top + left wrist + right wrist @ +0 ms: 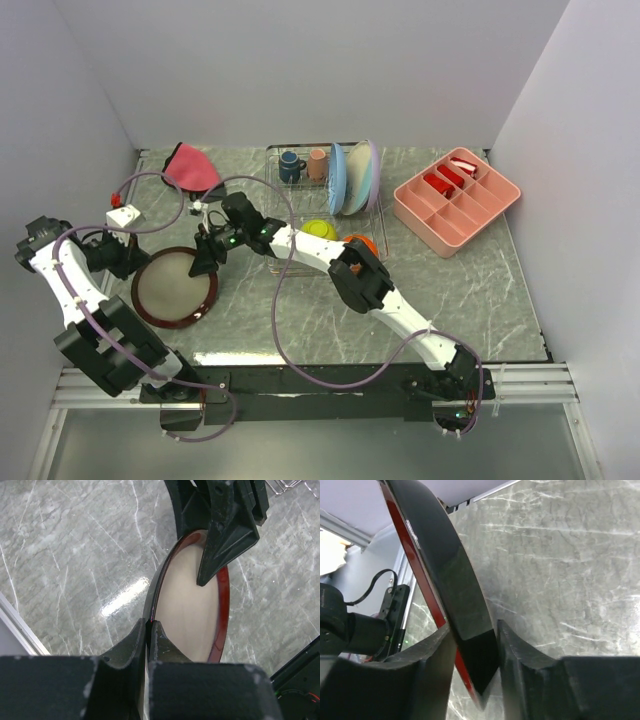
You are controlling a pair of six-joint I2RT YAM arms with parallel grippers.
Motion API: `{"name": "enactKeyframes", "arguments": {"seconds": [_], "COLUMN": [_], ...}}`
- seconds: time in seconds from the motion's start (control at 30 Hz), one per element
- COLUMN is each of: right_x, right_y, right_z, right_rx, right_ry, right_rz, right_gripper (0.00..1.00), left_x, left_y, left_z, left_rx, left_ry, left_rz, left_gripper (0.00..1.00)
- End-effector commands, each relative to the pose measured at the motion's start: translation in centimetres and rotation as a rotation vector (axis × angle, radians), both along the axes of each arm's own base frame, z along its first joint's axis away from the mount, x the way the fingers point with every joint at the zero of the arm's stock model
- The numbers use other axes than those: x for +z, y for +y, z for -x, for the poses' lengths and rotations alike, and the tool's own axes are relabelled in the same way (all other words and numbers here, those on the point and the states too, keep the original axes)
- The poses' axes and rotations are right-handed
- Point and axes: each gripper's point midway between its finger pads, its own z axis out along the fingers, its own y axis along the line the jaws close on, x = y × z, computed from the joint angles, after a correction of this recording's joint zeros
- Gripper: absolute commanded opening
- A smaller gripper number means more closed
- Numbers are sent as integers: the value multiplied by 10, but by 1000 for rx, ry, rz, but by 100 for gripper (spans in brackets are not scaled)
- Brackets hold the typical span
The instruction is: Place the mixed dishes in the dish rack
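Observation:
The red-rimmed cream plate [175, 290] is tilted up off the marble, held from both sides. My left gripper [135, 262] is shut on its left rim [149, 629], and the cream face [187, 605] stretches away from it. My right gripper [207, 255] straddles the opposite rim [475, 647]; its fingers [512, 650] lie against the dark underside [445, 565] and the red lip. The dish rack [320, 147] holds the dark blue mug [291, 165], the pink cup [317, 162], the light-blue plate [338, 180], the lavender plate [366, 172], the yellow-green bowl [319, 230] and the orange bowl [362, 242].
A pink compartment tray [457, 200] sits at the right. A red-pink cloth [190, 167] lies at the back left, with a small white box [124, 215] near my left arm. The right arm reaches across in front of the rack.

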Motion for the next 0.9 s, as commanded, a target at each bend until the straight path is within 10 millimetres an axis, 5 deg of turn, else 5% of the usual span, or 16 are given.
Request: {"name": "enactKeyframes", "arguments": {"seconds": [0.0,0.1,0.2,0.4,0.53,0.6,0.73,0.87], "right_x": [34,52,67,105,150,164,225,284], "right_y": [4,2,-5,-27,-45,-53,-72,-92], "right_z": [9,5,0,6,7,2,-15,-47], "right_rx": [29,3,-25,-27,-88,-135,-294,-528], "right_ry": [-37,-47,-62,-90,-111,-125,-195,-254], "right_rz": [-68,-84,-82,-82,-78,-56,-94,-156], "right_gripper": [39,20,0,0,0,0,0,0], "left_x": [19,15,12,39,107,136,212,244], "left_y": [-10,-2,3,8,25,25,14,-5], "left_z": [-8,-11,-15,-31,-51,-55,-55,-45], "left_rx": [8,50,74,135,166,168,84,17], "left_ry": [-81,-71,-78,-173,-332,-381,-540,-609], "left_rz": [49,36,24,83,66,77,10,30], "left_gripper": [1,1,16,32,39,40,41,41]}}
